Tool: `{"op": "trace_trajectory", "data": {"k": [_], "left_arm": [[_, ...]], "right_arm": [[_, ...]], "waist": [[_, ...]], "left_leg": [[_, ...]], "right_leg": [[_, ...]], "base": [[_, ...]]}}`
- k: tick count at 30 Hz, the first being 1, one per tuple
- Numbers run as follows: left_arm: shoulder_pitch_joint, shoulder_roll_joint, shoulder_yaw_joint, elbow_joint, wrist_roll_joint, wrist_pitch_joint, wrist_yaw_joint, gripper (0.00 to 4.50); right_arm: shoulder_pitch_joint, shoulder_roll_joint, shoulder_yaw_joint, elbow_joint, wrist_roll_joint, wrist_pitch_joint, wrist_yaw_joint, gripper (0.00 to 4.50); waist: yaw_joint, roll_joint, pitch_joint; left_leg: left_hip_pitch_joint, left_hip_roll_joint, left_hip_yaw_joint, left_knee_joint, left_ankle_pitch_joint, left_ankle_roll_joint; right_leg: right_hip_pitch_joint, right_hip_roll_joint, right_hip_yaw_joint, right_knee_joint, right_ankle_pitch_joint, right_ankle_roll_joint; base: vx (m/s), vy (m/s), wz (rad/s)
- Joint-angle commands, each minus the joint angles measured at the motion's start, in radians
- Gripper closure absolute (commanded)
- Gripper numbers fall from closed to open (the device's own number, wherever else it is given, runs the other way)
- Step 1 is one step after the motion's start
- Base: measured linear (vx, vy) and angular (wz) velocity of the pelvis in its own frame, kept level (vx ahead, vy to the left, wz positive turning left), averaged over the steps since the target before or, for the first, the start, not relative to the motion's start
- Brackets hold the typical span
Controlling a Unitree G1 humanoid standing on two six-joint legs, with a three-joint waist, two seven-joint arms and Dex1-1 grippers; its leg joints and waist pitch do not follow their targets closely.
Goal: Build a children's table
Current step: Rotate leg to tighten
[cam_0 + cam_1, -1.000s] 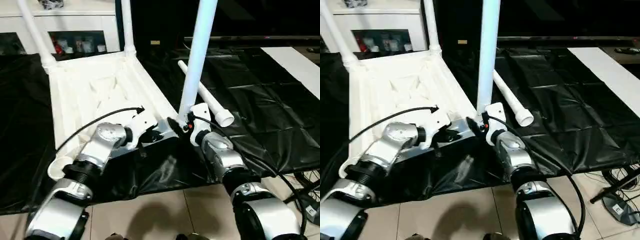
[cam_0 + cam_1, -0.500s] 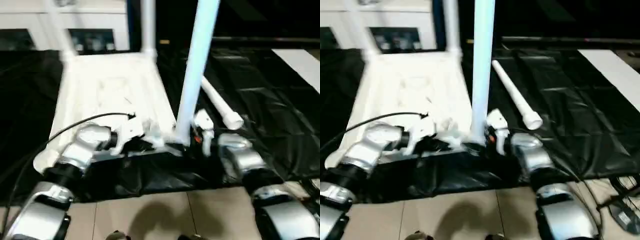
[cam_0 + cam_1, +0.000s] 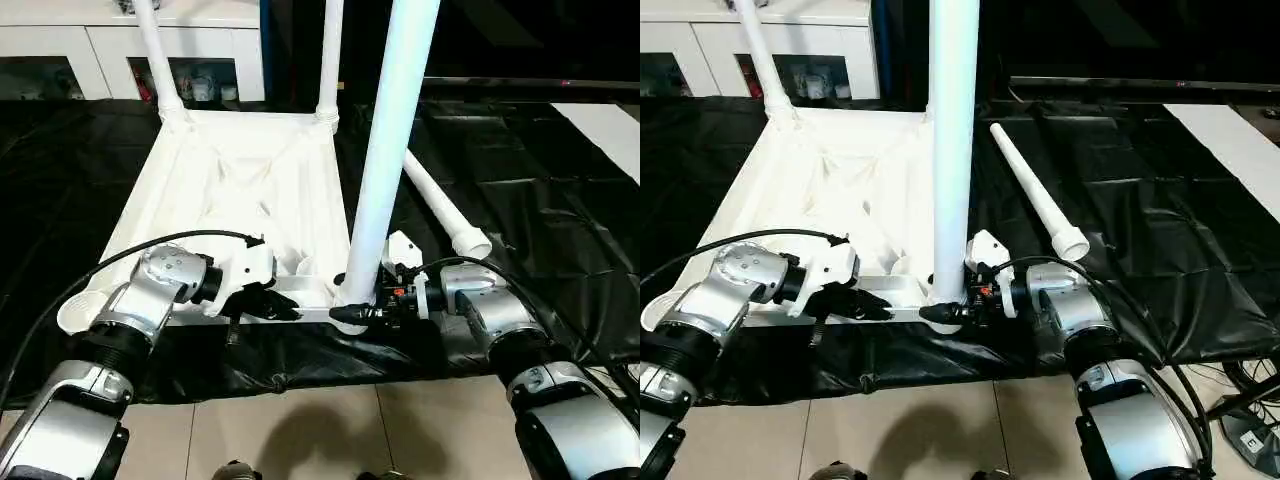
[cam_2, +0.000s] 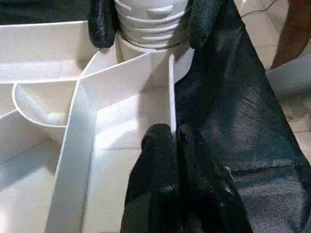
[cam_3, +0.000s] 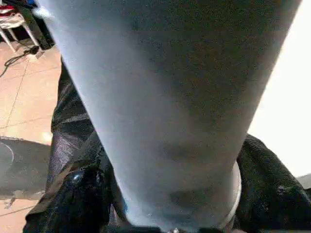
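The white table top lies upside down on a black sheet. Two white legs stand in its far corner sockets. A third leg rises from the near right socket. My right gripper is shut on that leg's base, one black finger on each side. My left gripper is shut on the raised near rim of the top, just left of that socket. The fourth leg lies loose on the sheet to the right.
The black sheet covers the work table around the top and ends above beige tiles near me. A white cabinet with glass doors stands behind. Cables and a stand lie at the right front.
The camera has shifted, bringing the top more square-on. My right forearm has dropped lower and now reaches the leg's base from the right. My left gripper stays on the rim.
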Motion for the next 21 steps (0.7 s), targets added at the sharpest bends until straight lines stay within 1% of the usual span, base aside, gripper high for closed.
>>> {"op": "trace_trajectory", "data": {"k": [1, 2, 4, 5, 6, 7, 8, 9, 10, 11, 12, 13, 14, 15, 16, 17, 18, 19, 20, 21], "left_arm": [[-0.023, -0.025, -0.017, 0.007, 0.012, 0.0, 0.024, 4.5], [-0.023, -0.031, -0.012, 0.006, 0.012, 0.008, 0.04, 4.5], [-0.024, -0.038, -0.007, 0.005, 0.013, 0.019, 0.063, 4.5], [-0.029, -0.056, 0.003, 0.004, 0.03, 0.052, 0.138, 4.5], [-0.031, -0.066, 0.008, 0.002, 0.037, 0.072, 0.174, 4.5], [-0.031, -0.079, 0.016, -0.004, 0.037, 0.093, 0.206, 4.5], [-0.031, -0.087, 0.022, -0.009, 0.035, 0.105, 0.222, 4.5], [-0.028, -0.125, 0.03, -0.035, 0.039, 0.158, 0.293, 4.5], [-0.027, -0.146, 0.031, -0.047, 0.047, 0.181, 0.333, 4.5], [-0.027, -0.146, 0.031, -0.047, 0.047, 0.181, 0.333, 4.5], [-0.026, -0.169, 0.03, -0.06, 0.056, 0.206, 0.374, 4.5], [-0.026, -0.169, 0.03, -0.06, 0.056, 0.206, 0.374, 4.5], [-0.024, -0.184, 0.028, -0.069, 0.061, 0.219, 0.397, 4.5], [-0.019, -0.206, 0.023, -0.084, 0.066, 0.24, 0.419, 4.5], [-0.016, -0.225, 0.015, -0.096, 0.069, 0.255, 0.431, 4.5], [-0.015, -0.236, 0.012, -0.099, 0.07, 0.261, 0.438, 4.5], [-0.014, -0.244, 0.01, -0.104, 0.073, 0.268, 0.446, 4.5], [-0.015, -0.251, 0.009, -0.105, 0.075, 0.273, 0.453, 4.5], [-0.018, -0.257, 0.009, -0.104, 0.075, 0.276, 0.458, 4.5], [-0.02, -0.257, 0.009, -0.101, 0.075, 0.274, 0.458, 4.5]], "right_arm": [[0.008, 0.04, 0.029, -0.012, -0.001, 0.019, 0.015, 1.7], [0.011, 0.046, 0.018, -0.011, 0.001, 0.021, -0.02, 1.7], [0.014, 0.055, 0.004, -0.007, 0.003, 0.022, -0.067, 1.72], [0.013, 0.077, -0.02, 0.014, -0.014, 0.01, -0.211, 1.73], [0.011, 0.087, -0.031, 0.027, -0.026, 0.006, -0.291, 1.73], [0.01, 0.099, -0.041, 0.039, -0.033, 0.0, -0.356, 1.74], [0.01, 0.105, -0.047, 0.044, -0.036, -0.003, -0.389, 1.74], [0.004, 0.14, -0.083, 0.076, -0.031, 0.006, -0.539, 1.74], [0.0, 0.16, -0.101, 0.089, -0.025, 0.012, -0.611, 1.74], [0.0, 0.16, -0.101, 0.089, -0.025, 0.012, -0.611, 1.75], [-0.005, 0.185, -0.117, 0.104, -0.022, 0.022, -0.693, 1.75], [-0.005, 0.185, -0.117, 0.104, -0.022, 0.022, -0.693, 1.75], [-0.009, 0.198, -0.119, 0.112, -0.026, 0.023, -0.734, 1.75], [-0.016, 0.218, -0.123, 0.123, -0.033, 0.022, -0.795, 1.75], [-0.022, 0.239, -0.129, 0.131, -0.033, 0.021, -0.841, 1.75], [-0.023, 0.253, -0.127, 0.128, -0.035, 0.015, -0.848, 1.75], [-0.024, 0.262, -0.124, 0.127, -0.04, 0.007, -0.855, 1.75], [-0.023, 0.269, -0.116, 0.124, -0.049, -0.01, -0.855, 1.75], [-0.022, 0.274, -0.111, 0.121, -0.054, -0.029, -0.851, 1.75], [-0.022, 0.275, -0.114, 0.121, -0.051, -0.032, -0.848, 1.4]], "waist": [[0.0, 0.005, -0.076], [0.0, 0.005, -0.076], [-0.003, 0.004, -0.071], [-0.005, 0.008, -0.07], [-0.011, 0.006, -0.065], [-0.018, 0.01, -0.062], [-0.021, 0.008, -0.061], [-0.032, 0.008, -0.06], [-0.036, 0.009, -0.06], [-0.043, 0.012, -0.059], [-0.052, 0.014, -0.06], [-0.063, 0.019, -0.06], [-0.066, 0.021, -0.061], [-0.073, 0.025, -0.062], [-0.077, 0.031, -0.06], [-0.081, 0.029, -0.059], [-0.08, 0.031, -0.06], [-0.081, 0.032, -0.059], [-0.081, 0.031, -0.058], [-0.08, 0.028, -0.059]], "left_leg": [[0.01, 0.033, -0.002, -0.074, -0.286, 0.025], [0.01, 0.033, -0.002, -0.074, -0.289, 0.024], [0.012, 0.031, -0.003, -0.076, -0.31, 0.015], [0.014, 0.031, -0.005, -0.076, -0.32, 0.009], [0.018, 0.029, -0.006, -0.076, -0.345, -0.003], [0.024, 0.024, -0.011, -0.076, -0.377, -0.018], [0.027, 0.021, -0.012, -0.074, -0.393, -0.02], [0.025, 0.016, -0.017, -0.072, -0.41, -0.025], [0.027, 0.018, -0.02, -0.072, -0.418, -0.029], [0.032, 0.018, -0.02, -0.071, -0.434, -0.029], [0.038, 0.017, -0.024, -0.069, -0.463, -0.024], [0.03, 0.019, -0.029, -0.074, -0.483, -0.019], [0.031, 0.021, -0.03, -0.075, -0.495, -0.016], [0.035, 0.025, -0.034, -0.078, -0.513, -0.012], [0.034, 0.028, -0.038, -0.082, -0.542, -0.014], [0.035, 0.029, -0.039, -0.084, -0.556, -0.015], [0.044, 0.027, -0.039, -0.081, -0.572, -0.016], [0.044, 0.026, -0.039, -0.081, -0.574, -0.013], [0.042, 0.025, -0.039, -0.082, -0.573, -0.011], [0.045, 0.021, -0.035, -0.079, -0.559, -0.006]], "right_leg": [[0.056, -0.065, 0.059, -0.071, -0.391, -0.185], [0.056, -0.065, 0.059, -0.071, -0.396, -0.183], [0.053, -0.065, 0.057, -0.076, -0.441, -0.17], [0.052, -0.066, 0.057, -0.079, -0.464, -0.163], [0.046, -0.067, 0.056, -0.087, -0.52, -0.144], [0.045, -0.068, 0.048, -0.098, -0.596, -0.114], [0.044, -0.068, 0.043, -0.106, -0.638, -0.096], [0.047, -0.07, 0.032, -0.119, -0.698, -0.057], [0.047, -0.07, 0.027, -0.123, -0.707, -0.048], [0.044, -0.068, 0.022, -0.129, -0.714, -0.043], [0.047, -0.068, 0.008, -0.139, -0.714, -0.035], [0.055, -0.065, 0.001, -0.141, -0.689, -0.033], [0.057, -0.066, -0.001, -0.142, -0.676, -0.033], [0.058, -0.067, -0.004, -0.141, -0.641, -0.046], [0.06, -0.067, -0.008, -0.14, -0.621, -0.052], [0.059, -0.067, -0.01, -0.142, -0.618, -0.053], [0.058, -0.068, -0.012, -0.145, -0.609, -0.057], [0.058, -0.069, -0.012, -0.145, -0.603, -0.059], [0.058, -0.069, -0.01, -0.147, -0.598, -0.062], [0.054, -0.072, -0.006, -0.147, -0.604, -0.067]], "base": [[0.0, 0.0, 0.0], [0.0, 0.0, 0.0], [0.0, 0.0, 0.0], [0.0, 0.0, 0.0], [0.0, 0.0, 0.0], [0.0, 0.0, 0.0], [0.0, 0.0, 0.0], [0.0, 0.0, 0.0], [0.0, 0.0, 0.0], [0.0, 0.0, 0.0], [0.0, 0.0, 0.0], [0.0, 0.0, 0.0], [0.0, 0.0, 0.0], [0.0, 0.0, 0.0], [0.0, 0.0, 0.0], [0.0, 0.0, 0.0], [0.0, 0.0, 0.0], [0.0, 0.0, 0.0], [0.0, 0.0, 0.0], [0.0, 0.0, 0.0]]}}
